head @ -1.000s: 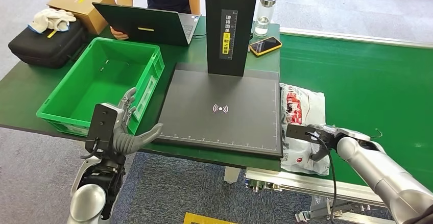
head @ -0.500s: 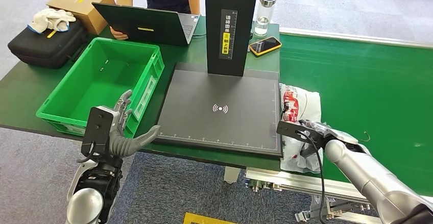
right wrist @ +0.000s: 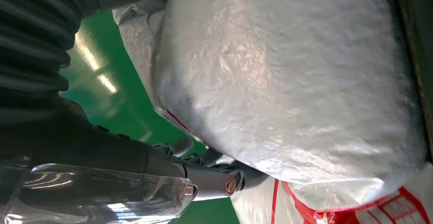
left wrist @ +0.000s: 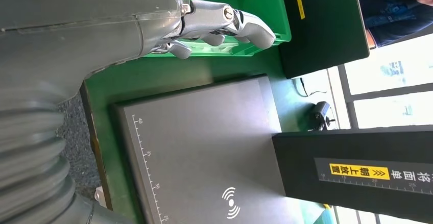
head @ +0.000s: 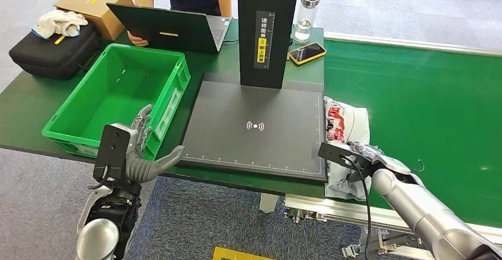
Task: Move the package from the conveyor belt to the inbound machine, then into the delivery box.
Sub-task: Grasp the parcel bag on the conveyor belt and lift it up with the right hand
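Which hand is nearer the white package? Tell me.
Right. The right hand grips the white package at its near end on the conveyor belt; the left hand hovers open by the green box, across the black scanner plate.

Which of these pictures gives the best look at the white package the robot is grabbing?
The head view: it shows the whole package on the green belt beside the black scanner plate, with the right hand on it. The right wrist view shows only a close-up of its crinkled white plastic. The left wrist view looks at the plate and crate.

Package [right wrist: 286, 81] glossy crinkled plastic film; scanner plate [head: 254, 127] matt black; crate [head: 89, 124] smooth green plastic.
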